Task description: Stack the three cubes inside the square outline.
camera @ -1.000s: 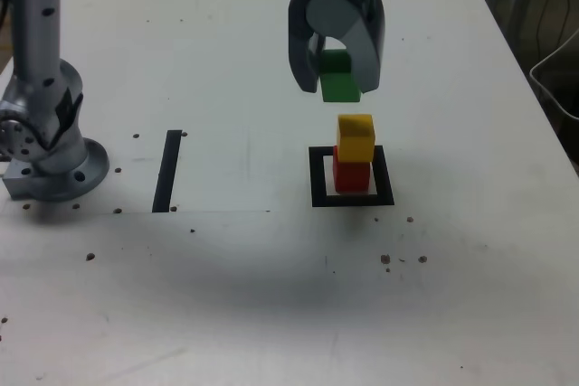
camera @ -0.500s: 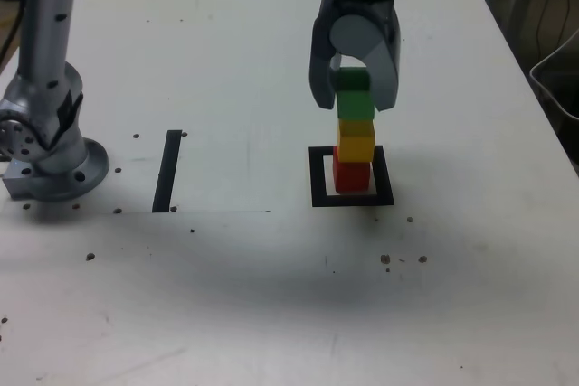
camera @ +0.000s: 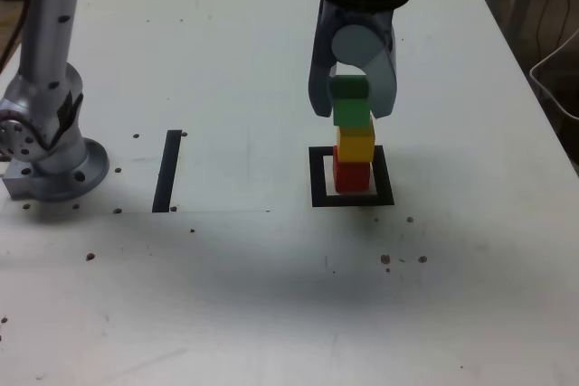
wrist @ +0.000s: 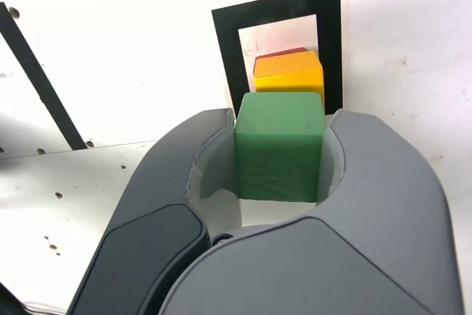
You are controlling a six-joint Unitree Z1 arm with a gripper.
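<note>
Inside the black square outline stands the red cube with the yellow cube on top of it. The green cube sits right on the yellow one, or a little way above it; contact is not clear. My gripper comes down from above and is shut on the green cube, one finger pressed against each side.
A single straight black tape strip lies to the exterior view's left of the outline. The arm's grey base stands at that view's far left. Small dark specks and holes dot the white table.
The gripper has carried the green cube from behind and above the stack forward and down, toward the yellow cube. The red and yellow cubes have not moved.
</note>
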